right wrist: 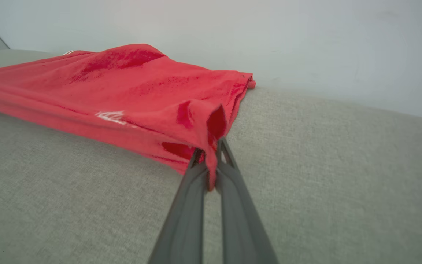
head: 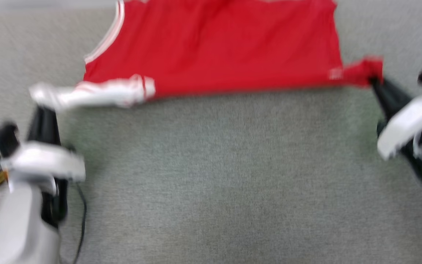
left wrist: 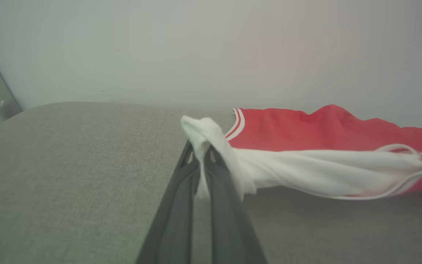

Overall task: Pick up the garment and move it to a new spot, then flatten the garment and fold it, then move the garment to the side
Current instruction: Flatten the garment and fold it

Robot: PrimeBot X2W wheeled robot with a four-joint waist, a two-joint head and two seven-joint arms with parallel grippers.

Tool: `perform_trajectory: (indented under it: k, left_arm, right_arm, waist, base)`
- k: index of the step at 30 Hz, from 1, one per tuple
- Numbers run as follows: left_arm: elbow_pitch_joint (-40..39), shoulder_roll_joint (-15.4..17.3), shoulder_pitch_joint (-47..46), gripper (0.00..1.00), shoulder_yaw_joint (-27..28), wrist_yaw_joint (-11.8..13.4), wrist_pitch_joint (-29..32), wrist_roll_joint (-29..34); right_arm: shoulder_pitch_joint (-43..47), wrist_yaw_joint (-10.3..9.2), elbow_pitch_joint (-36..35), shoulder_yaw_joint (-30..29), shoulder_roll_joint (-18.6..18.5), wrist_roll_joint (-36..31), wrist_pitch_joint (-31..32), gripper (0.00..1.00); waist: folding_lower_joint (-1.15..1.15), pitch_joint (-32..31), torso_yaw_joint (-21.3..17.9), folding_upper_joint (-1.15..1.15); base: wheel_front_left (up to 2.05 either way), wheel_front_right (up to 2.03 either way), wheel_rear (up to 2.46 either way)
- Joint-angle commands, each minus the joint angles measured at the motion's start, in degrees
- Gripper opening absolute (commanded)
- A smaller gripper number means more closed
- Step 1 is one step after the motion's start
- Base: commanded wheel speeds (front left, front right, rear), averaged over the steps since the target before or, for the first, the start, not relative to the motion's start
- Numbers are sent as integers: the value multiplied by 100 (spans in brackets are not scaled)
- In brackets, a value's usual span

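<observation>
The garment (head: 218, 47), a red jersey with white striped sleeve ends, lies spread across the far part of the grey surface, its top cut off by the head view's upper edge. My left gripper (head: 42, 106) is shut on the white sleeve end (left wrist: 211, 146) at the near left corner. My right gripper (head: 374, 81) is shut on the red corner (right wrist: 211, 128) at the near right. The near edge of the garment (right wrist: 123, 91) is stretched between the two grippers. The head view is blurred.
The grey cloth-covered surface (head: 218, 176) stretches wide in front of the garment. A pale wall (left wrist: 211, 51) rises behind it. A dark cable (head: 82, 220) hangs beside my left forearm.
</observation>
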Motion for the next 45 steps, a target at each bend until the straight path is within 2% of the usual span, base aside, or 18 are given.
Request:
perform_trajectory:
  k: [1,3,10,16,25,28,32,38,45]
  left_arm:
    - [-110,75,390,0,125,123,1,-39]
    - [-315,39,900,0,198,169,83,-176]
    - [-894,6,2399,0,498,336,286,-529]
    - [-1412,38,3398,0,535,474,699,-650]
    - [-2358,153,4186,0,444,620,1469,-794]
    - [-2619,221,4119,0,365,643,1788,-831]
    - [-2691,303,3678,0,163,591,2155,-852]
    - [-2341,328,2818,0,-102,451,2430,-832]
    - [-1684,254,2027,0,-335,267,2496,-844]
  right_arm:
    - [365,-21,-29,-166,-168,53,5,0]
    - [848,-24,-190,-323,-217,16,20,0]
    - [2686,-46,-910,-1144,-43,-226,393,0]
    - [4262,-50,-1844,-2079,435,-640,1059,0]
    - [6055,-38,-3706,-3177,1423,-1156,2698,0]
    - [6126,-23,-4127,-3401,1660,-1245,3218,0]
    - [5713,-16,-4291,-3478,1759,-1401,3684,0]
    - [4753,-14,-3841,-3261,1597,-1468,3885,0]
    - [3735,-13,-3053,-2706,1385,-1370,3665,0]
  waist:
    - [1,-516,79,0]
    - [1,-715,125,0]
    - [1,-1346,181,0]
    - [1,-1762,189,0]
    - [1,-1893,157,0]
    - [1,-1846,135,0]
    - [1,-1654,120,0]
    - [1,-1304,84,0]
    - [1,-869,55,0]
  base:
    - [0,0,0]
    - [0,0,0]
    - [0,0,0]
    - [0,0,0]
    - [0,0,0]
    - [0,0,0]
    - [0,0,0]
    - [0,0,0]
    - [0,0,0]
